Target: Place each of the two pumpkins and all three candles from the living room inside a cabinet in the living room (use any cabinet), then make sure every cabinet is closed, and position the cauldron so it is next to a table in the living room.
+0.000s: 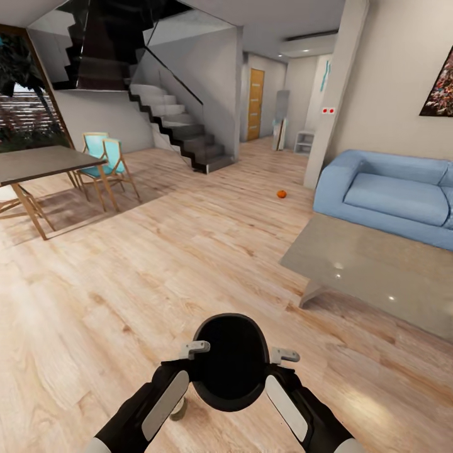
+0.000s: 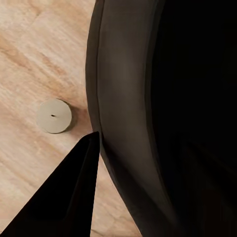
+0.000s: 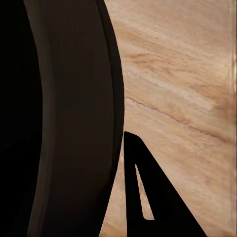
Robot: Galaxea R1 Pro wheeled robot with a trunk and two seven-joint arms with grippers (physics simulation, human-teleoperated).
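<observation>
The black cauldron (image 1: 229, 362) hangs just above the floor in front of me, held by its rim from both sides. My left gripper (image 1: 200, 347) is shut on its left rim and my right gripper (image 1: 280, 356) on its right rim. In each wrist view one dark finger (image 2: 74, 187) lies outside the cauldron wall (image 2: 148, 123), and the other finger is hidden in the black interior. A pale candle (image 2: 54, 116) sits on the floor beside the cauldron, under my left arm (image 1: 179, 409). One orange pumpkin (image 1: 281, 194) lies on the floor far ahead. The grey table (image 1: 377, 270) stands to the right. The cabinet is out of view.
A blue sofa (image 1: 396, 198) sits behind the table at the right. A dining table (image 1: 38, 163) with turquoise chairs (image 1: 107, 163) stands at the far left. Stairs (image 1: 182, 132) rise at the back, with a hallway beside them. Open wood floor stretches ahead.
</observation>
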